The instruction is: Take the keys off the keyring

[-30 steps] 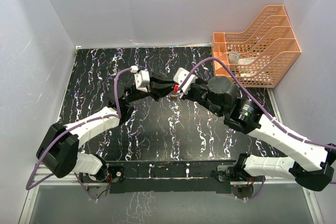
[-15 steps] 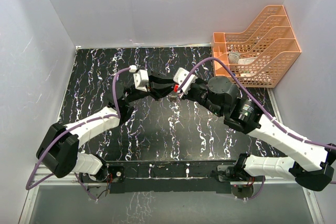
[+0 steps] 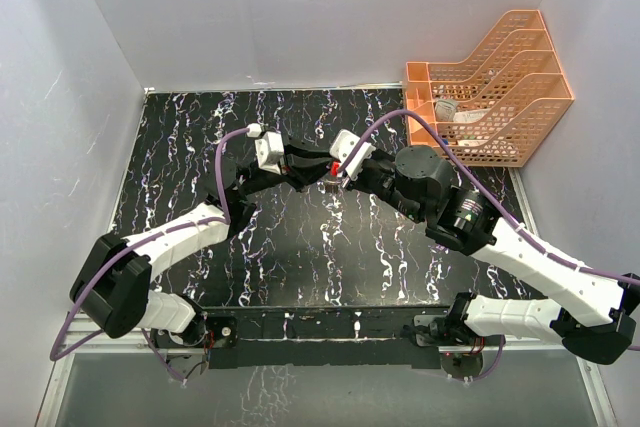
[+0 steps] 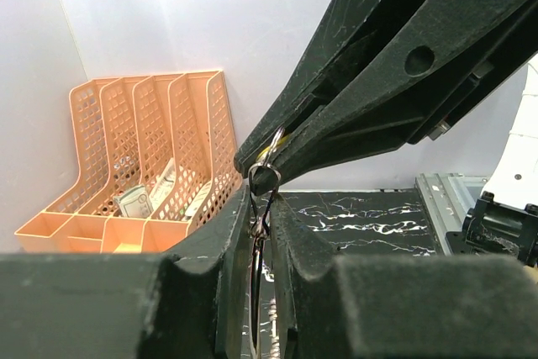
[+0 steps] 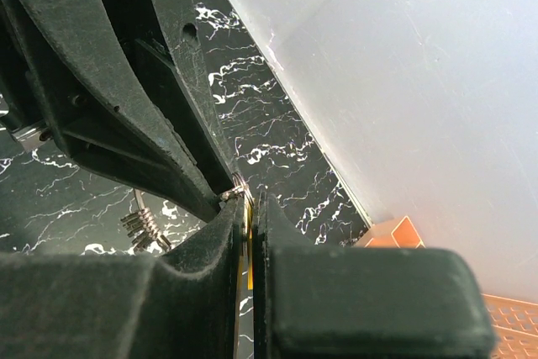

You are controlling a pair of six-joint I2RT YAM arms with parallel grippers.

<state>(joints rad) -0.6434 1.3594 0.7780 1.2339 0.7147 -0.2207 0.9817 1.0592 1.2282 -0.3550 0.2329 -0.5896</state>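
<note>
Black marbled table [image 3: 200,147] underneath, a peach-orange mesh file rack [image 3: 500,97] at its far right corner, and the two arms meet tip to tip over the middle. From above, the left gripper [image 3: 314,173] and right gripper [image 3: 336,175] almost touch, but whatever sits between them is too small to read there. The left wrist view fills that in. Its own fingers [image 4: 227,254] are pinched on the thin silvery keyring [image 4: 256,208], which stands on edge and runs up into the right gripper's closed tips. The right wrist view adds more. A sliver of the yellow-headed key [image 5: 245,245] is squeezed between its pads, and a bunch of dull silvery-grey keys [image 5: 143,226] hangs under the left gripper's fingers, above the table.
</note>
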